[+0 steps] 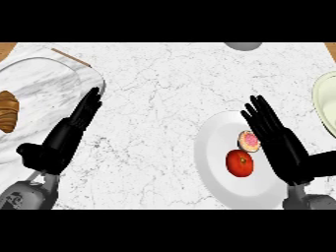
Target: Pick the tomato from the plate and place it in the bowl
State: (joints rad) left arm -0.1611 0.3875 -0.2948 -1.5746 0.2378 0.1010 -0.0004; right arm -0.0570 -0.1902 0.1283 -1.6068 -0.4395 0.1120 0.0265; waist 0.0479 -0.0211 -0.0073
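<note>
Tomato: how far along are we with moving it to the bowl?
Nothing done yet: the tomato lies on the white plate beside a pink donut. The right hand is open over the plate, holding nothing. Grasp, lift and placing into the bowl remain.

Your right hand point(283, 142) hangs open just beside the tomato point(239, 163) on the white plate point(214, 162); a pink-topped pastry point(249, 141) sits close behind the tomato. Bare counter point(156, 113) lies left of the plate. The bowl point(334, 108) stands right, near the plate.
</note>
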